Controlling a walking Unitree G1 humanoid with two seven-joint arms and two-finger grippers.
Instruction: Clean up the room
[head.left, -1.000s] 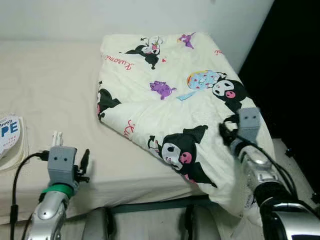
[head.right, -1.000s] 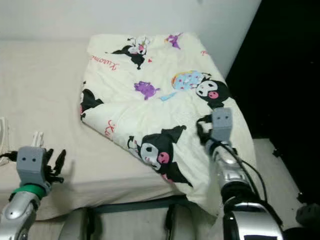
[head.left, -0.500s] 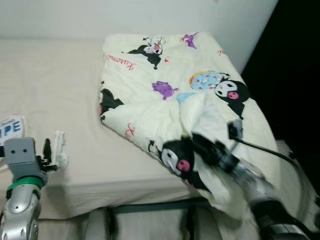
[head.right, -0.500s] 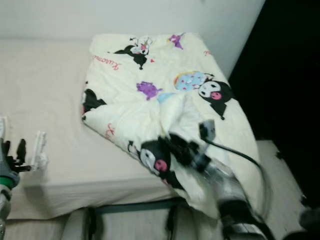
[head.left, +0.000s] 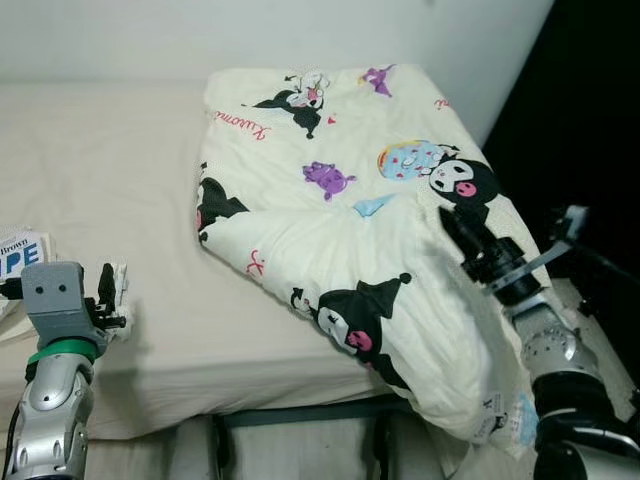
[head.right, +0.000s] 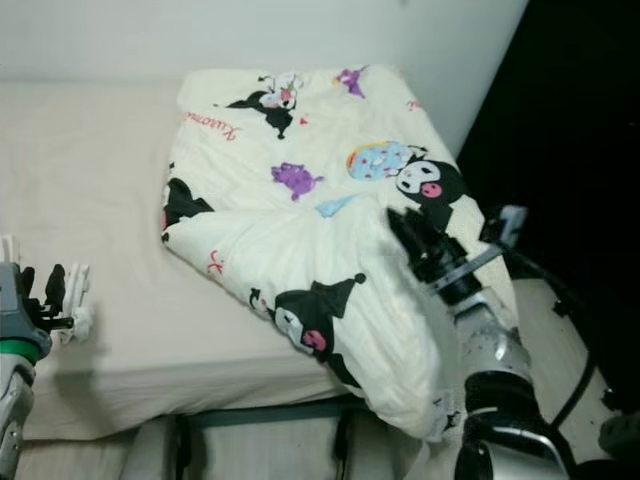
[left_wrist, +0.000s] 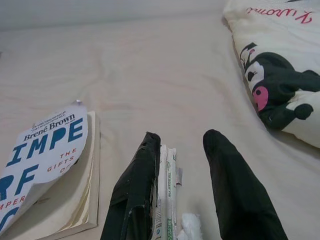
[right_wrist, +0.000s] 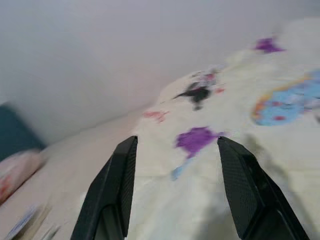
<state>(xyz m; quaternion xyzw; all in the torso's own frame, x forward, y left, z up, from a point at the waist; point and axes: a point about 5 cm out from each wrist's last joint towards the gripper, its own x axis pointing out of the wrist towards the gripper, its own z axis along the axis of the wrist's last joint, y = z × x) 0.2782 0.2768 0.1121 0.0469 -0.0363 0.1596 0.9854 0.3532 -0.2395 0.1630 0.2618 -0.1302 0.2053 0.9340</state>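
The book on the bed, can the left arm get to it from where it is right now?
Probably yes. The book lies face-up on the sheet just beside the left end effector, with bare sheet between them. And its fingers are open and empty, so nothing would need releasing first.

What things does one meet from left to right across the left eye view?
White paperback book with blue letters → left hand → cream cartoon-print blanket → right hand.
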